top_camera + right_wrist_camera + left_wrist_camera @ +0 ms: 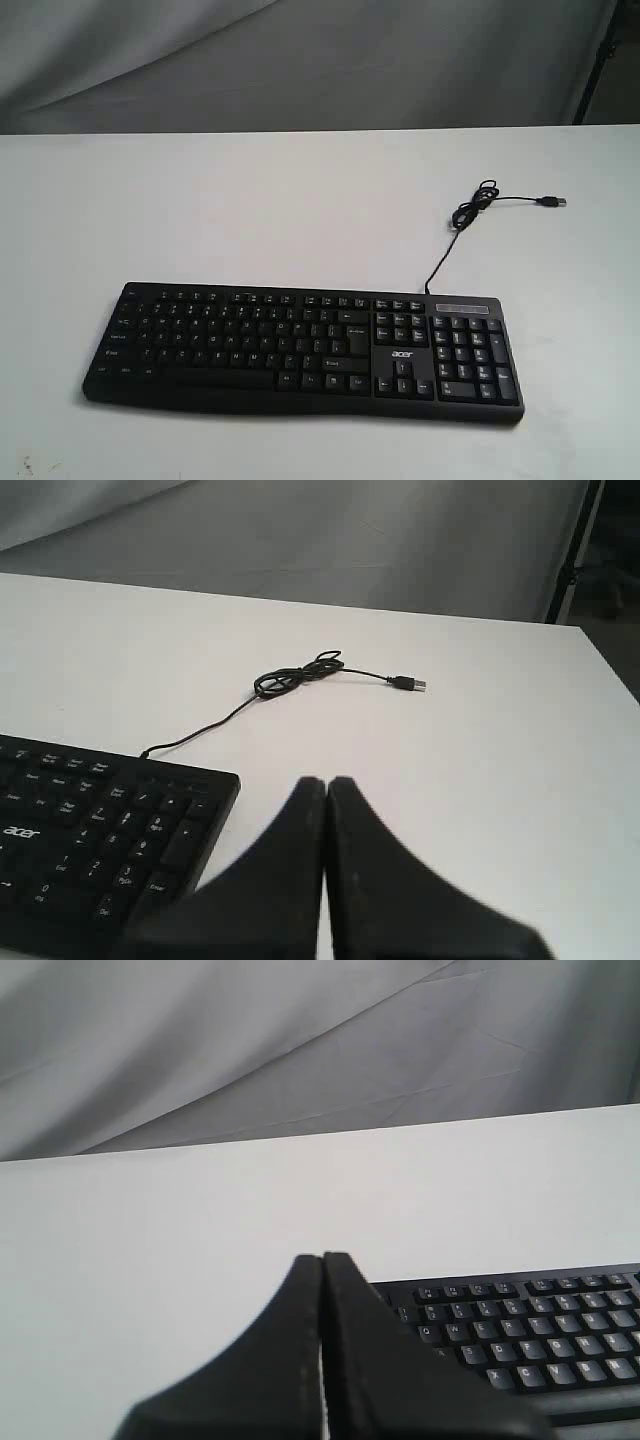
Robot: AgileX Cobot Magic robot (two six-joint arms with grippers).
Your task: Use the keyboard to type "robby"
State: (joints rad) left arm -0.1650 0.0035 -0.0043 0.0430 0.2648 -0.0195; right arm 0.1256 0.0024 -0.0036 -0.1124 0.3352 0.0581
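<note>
The black keyboard (300,345) with white legends and an "acer" logo lies near the front of the white table (250,210). Neither arm shows in the exterior view. In the left wrist view my left gripper (323,1260) is shut with nothing in it, hanging off the keyboard's (530,1335) left end, near the Q and W keys. In the right wrist view my right gripper (326,783) is also shut and empty, just off the number-pad end of the keyboard (90,820).
The keyboard's thin black USB cable (470,215) runs back from its rear edge, coils, and ends in a loose plug (553,202) on the table. A grey cloth backdrop (300,60) hangs behind the table's far edge.
</note>
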